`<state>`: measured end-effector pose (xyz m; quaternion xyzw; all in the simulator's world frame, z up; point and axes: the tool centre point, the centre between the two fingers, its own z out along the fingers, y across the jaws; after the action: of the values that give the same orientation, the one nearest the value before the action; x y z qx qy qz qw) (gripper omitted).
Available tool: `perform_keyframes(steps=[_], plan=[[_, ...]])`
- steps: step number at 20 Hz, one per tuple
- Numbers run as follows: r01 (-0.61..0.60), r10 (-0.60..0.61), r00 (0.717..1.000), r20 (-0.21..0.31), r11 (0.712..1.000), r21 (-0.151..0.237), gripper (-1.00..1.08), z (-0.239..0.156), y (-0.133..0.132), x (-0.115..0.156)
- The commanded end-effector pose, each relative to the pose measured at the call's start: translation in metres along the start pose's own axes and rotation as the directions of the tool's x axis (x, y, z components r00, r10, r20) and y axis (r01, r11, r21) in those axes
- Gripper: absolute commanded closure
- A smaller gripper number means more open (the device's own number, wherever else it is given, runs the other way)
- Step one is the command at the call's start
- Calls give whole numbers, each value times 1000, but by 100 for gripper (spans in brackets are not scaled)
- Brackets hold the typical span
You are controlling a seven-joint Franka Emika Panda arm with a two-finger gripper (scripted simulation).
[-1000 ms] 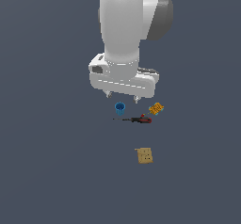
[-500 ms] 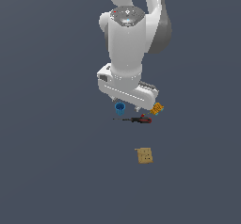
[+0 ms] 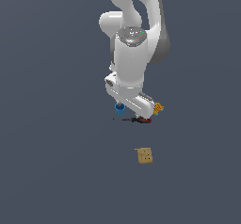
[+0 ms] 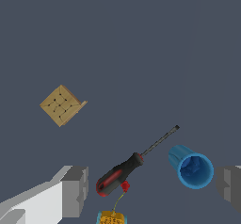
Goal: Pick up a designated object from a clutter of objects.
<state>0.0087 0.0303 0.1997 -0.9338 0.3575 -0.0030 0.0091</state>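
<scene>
The gripper (image 4: 150,190) hung open above the screwdriver (image 4: 127,169), which lay flat between its fingers, right beside the blue cup (image 4: 190,166). One finger (image 4: 229,190) looked likely to clip that cup and knock it into the handle.

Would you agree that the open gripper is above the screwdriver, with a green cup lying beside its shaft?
Not quite: the cup is blue, not green, as the wrist view shows. The rest holds: the gripper is open above the screwdriver, and the cup lies beside its shaft.
</scene>
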Motion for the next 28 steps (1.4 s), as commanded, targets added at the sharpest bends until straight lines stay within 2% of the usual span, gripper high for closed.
perform_keyframes(steps=[1,7,14,20,28], plan=[[-60,60,998,0,998,-1,-92,10,0,-4],[-200,200,980,0,980,-4,-92,34,0,-13],[-357,357,934,-2,934,-7,-92,60,2,-26],[-485,485,875,-5,875,-9,-92,82,5,-37],[-636,636,772,-9,772,-11,-92,110,10,-52]])
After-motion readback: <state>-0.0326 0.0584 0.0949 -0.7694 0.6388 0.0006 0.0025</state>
